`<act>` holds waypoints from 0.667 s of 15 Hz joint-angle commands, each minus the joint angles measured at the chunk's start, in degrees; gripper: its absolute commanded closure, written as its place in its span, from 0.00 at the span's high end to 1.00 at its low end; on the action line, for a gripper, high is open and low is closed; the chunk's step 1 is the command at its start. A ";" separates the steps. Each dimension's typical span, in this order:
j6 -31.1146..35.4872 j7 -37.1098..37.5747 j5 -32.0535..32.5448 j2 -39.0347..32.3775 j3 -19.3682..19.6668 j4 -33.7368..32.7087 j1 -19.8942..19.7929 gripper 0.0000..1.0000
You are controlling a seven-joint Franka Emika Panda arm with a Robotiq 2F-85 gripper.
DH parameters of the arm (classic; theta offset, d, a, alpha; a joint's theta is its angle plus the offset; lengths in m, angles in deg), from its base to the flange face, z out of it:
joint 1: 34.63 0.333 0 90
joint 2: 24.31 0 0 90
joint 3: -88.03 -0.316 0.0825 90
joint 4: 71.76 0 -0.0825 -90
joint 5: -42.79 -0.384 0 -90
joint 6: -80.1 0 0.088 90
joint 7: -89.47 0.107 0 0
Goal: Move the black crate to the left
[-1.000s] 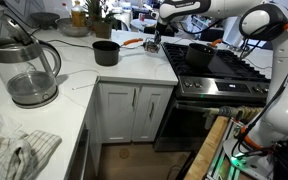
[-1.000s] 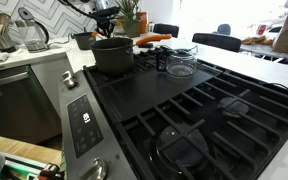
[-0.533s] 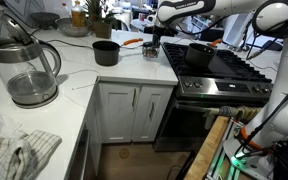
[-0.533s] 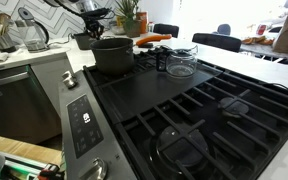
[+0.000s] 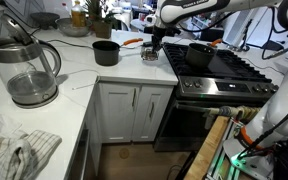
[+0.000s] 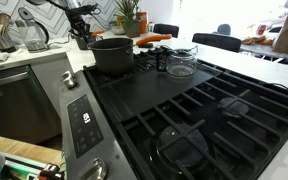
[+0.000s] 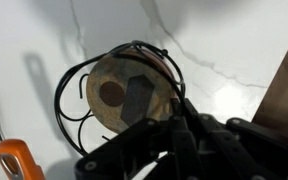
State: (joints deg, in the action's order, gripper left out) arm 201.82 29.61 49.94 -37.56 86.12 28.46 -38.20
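Bright daylight, glare at the back; wrist view blurred

White counter [image 5: 79, 72] (marbled): glass kettle [image 5: 29, 70], black saucepan [image 5: 106, 52], crumpled cloth [image 5: 19, 150].

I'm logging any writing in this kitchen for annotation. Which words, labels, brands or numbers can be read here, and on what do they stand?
No text can be read in any view.
Stove control panel: small marks by the buttons, too blurred to read.
Bottle at the back of the counter: any label is too small to read.
Wrist view: no writing shows.
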 commanded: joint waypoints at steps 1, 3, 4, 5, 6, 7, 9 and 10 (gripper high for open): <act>5.10 -3.59 1.13 2.80 -0.78 4.87 0.99 0.01; 8.28 -5.01 0.82 2.09 -1.15 5.25 1.38 0.01; 9.78 -5.29 1.21 1.70 -1.20 5.50 1.61 0.01; 11.10 -6.00 0.57 1.32 -1.45 5.78 1.66 0.01; 12.47 -6.79 0.49 0.92 -1.62 6.01 1.73 0.01; 13.89 -7.98 0.31 0.38 -1.85 6.01 1.72 0.01; 16.20 -9.62 0.02 -0.74 -2.26 5.90 1.74 0.01; 17.33 -10.53 -0.05 -1.68 -2.45 5.32 1.72 0.01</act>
State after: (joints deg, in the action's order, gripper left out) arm 215.25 22.44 49.96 -38.12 84.15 33.73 -36.34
